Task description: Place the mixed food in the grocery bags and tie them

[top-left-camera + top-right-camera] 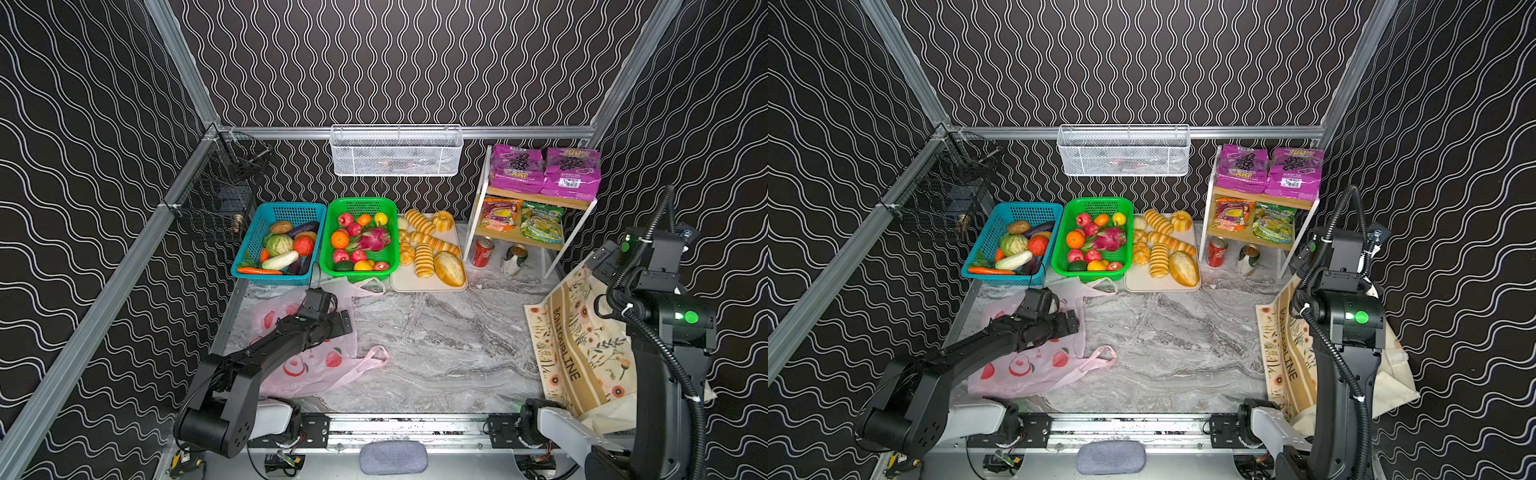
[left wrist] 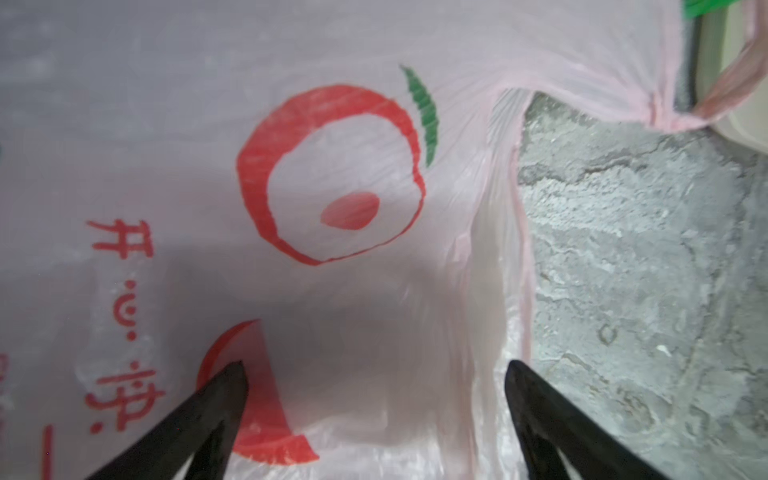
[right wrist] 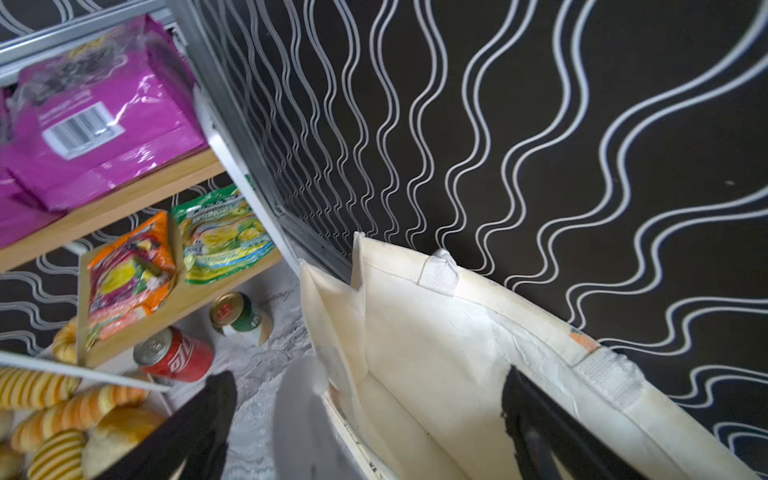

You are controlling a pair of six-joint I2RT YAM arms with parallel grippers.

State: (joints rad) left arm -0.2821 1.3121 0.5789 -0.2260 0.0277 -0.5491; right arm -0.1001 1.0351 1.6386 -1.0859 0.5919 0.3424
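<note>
The pink plastic grocery bag printed with red fruits lies flat at the front left. My left gripper hovers open just above it, at the edge by one handle, holding nothing. The cream cloth tote leans against the right wall. My right gripper is open at its mouth, one finger inside and one outside. A red soda can, purple packets and an orange snack bag sit on or under the shelf. The dragon fruit lies among small fruits in the green basket.
A blue basket of vegetables stands left of the green one. Bread loaves lie on a cream board. A green snack bag and green can are by the shelf. A white wire basket hangs on the back wall.
</note>
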